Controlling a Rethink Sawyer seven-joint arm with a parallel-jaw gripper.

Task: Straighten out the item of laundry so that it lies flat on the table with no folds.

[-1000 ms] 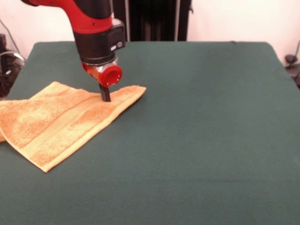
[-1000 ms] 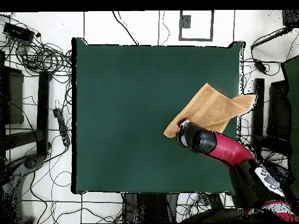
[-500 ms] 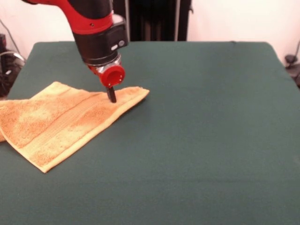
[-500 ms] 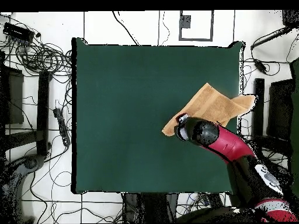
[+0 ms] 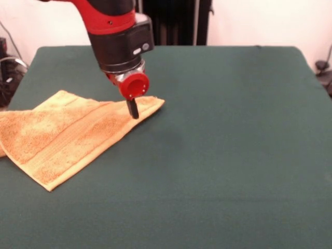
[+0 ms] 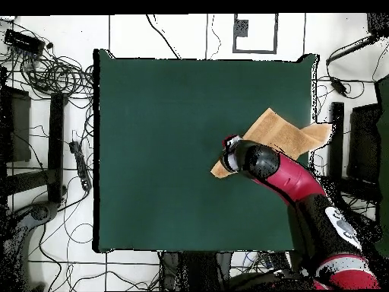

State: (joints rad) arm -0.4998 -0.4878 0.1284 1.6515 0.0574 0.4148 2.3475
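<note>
The item of laundry (image 5: 62, 135), a golden-orange towel with a woven band, lies folded on itself at the left of the green table (image 5: 233, 129). Its far left end reaches past the table's edge. My gripper (image 5: 134, 110) points down with its black fingers together, and its tips hover just above the towel near the right corner (image 5: 158, 101). No cloth is pinched between them. From overhead, the towel (image 6: 281, 137) sits by the table's (image 6: 159, 129) right edge, and the arm's wrist (image 6: 247, 160) covers its left part and the fingers.
Tangled cables (image 6: 45, 76) lie on the floor left of the table in the overhead view, and dark equipment (image 6: 338, 144) stands off its right edge. A dark stand (image 5: 174, 21) rises behind the table's far edge.
My gripper has moved right and slightly nearer over the towel toward its right corner. That corner has shifted only a little to the right. The rest of the towel has stayed put.
</note>
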